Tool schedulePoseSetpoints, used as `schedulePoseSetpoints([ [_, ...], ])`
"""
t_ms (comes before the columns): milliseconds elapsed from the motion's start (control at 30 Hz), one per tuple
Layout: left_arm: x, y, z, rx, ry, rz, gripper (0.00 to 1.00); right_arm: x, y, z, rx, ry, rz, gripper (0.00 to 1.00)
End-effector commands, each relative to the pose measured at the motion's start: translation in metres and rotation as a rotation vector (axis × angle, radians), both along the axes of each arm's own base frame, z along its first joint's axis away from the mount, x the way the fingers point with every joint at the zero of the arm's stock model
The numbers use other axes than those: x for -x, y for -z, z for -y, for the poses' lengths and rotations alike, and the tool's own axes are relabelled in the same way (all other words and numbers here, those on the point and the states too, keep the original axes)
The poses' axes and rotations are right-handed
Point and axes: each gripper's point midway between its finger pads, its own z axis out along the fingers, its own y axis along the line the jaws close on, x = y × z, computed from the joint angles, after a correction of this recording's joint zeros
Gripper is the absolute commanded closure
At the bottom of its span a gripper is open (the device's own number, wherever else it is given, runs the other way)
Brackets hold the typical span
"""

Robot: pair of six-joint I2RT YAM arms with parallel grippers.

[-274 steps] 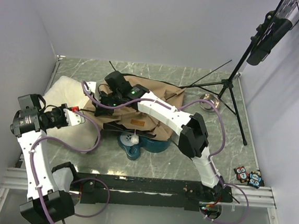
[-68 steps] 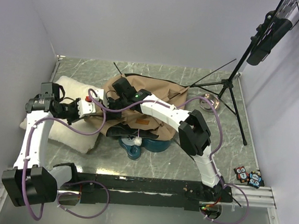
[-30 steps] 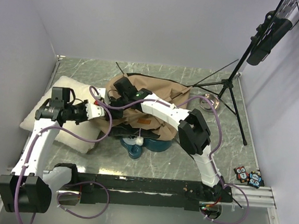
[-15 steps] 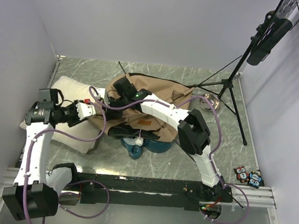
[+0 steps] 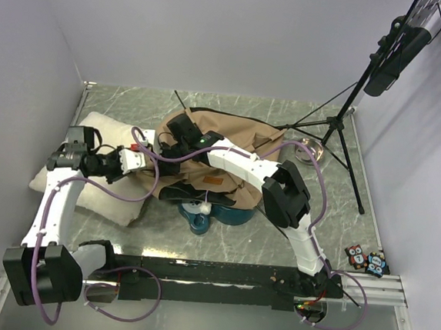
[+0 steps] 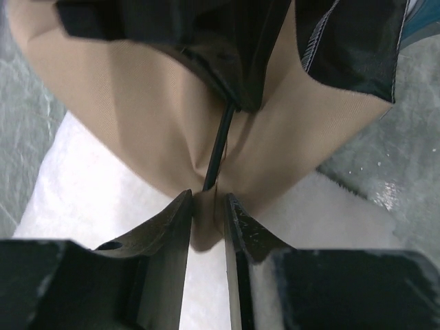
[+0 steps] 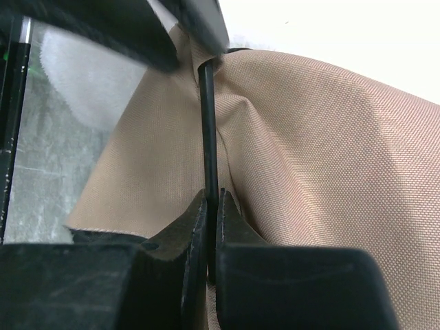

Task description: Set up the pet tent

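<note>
The left gripper (image 6: 206, 210) is pinching a tan corner of the pet tent (image 5: 234, 139) at its 9 o'clock edge, over the pillow (image 5: 104, 124). The right gripper (image 7: 212, 206) is clamping the tent's thin pole (image 7: 208, 124). The tent is lying crumpled mid-worktop (image 5: 126, 99).

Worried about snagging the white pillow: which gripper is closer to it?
Left. The left gripper pinches the pet tent just above the pillow; the right gripper grips its pole farther in over the tent.

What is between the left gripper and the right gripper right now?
A short stretch of the thin dark pole, lying against the tan tent fabric, runs from the right gripper up to the left gripper. The right wrist view shows it best.
</note>
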Motion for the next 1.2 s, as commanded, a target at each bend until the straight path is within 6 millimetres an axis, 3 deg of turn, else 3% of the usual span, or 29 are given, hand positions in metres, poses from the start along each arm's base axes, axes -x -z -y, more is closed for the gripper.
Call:
schedulePoseSetpoints([
  [0, -0.009, 0.005, 0.013, 0.007, 0.042, 0.053, 0.69, 0.008, -0.019, -0.005, -0.05, 0.001, -0.034, 1.0],
  [233, -0.005, 0.029, 0.006, -0.065, 0.046, 0.02, 0.71, 0.011, -0.027, -0.005, -0.077, -0.015, -0.042, 1.0],
  [267, -0.004, 0.031, 0.005, -0.069, 0.042, 0.019, 0.74, 0.012, -0.027, -0.006, -0.079, -0.016, -0.045, 1.0],
  [367, -0.002, 0.029, 0.004, -0.07, 0.031, 0.019, 0.97, 0.01, -0.025, -0.004, -0.066, -0.01, -0.044, 1.0],
  [400, -0.001, 0.028, 0.003, -0.072, 0.022, 0.014, 0.99, 0.009, -0.022, -0.003, -0.057, -0.012, -0.04, 1.0],
  [467, 0.0, 0.025, -0.004, -0.076, -0.005, 0.014, 0.99, 0.004, -0.016, 0.006, -0.034, 0.004, -0.03, 1.0],
  [633, 0.003, 0.021, -0.028, -0.089, -0.048, 0.03, 0.99, -0.026, 0.012, 0.049, 0.044, 0.079, 0.005, 0.75],
  [767, 0.0, 0.017, -0.031, -0.075, -0.052, 0.034, 0.99, -0.042, 0.028, 0.072, 0.092, 0.108, 0.023, 0.75],
  [833, -0.002, 0.014, -0.029, -0.06, -0.045, 0.045, 0.99, -0.043, 0.03, 0.072, 0.096, 0.105, 0.03, 0.77],
  [933, -0.005, 0.009, -0.024, -0.033, -0.035, 0.05, 0.99, -0.041, 0.025, 0.063, 0.077, 0.098, 0.027, 1.0],
  [1000, -0.004, 0.009, -0.019, -0.033, -0.009, 0.039, 0.98, -0.037, 0.02, 0.055, 0.049, 0.091, 0.023, 1.0],
  [1100, -0.007, 0.008, -0.009, -0.018, -0.004, 0.046, 0.82, -0.031, 0.01, 0.042, 0.009, 0.076, 0.032, 1.0],
  [1167, -0.009, 0.011, 0.001, -0.02, 0.009, 0.052, 0.77, -0.027, 0.008, 0.036, -0.003, 0.062, 0.026, 1.0],
])
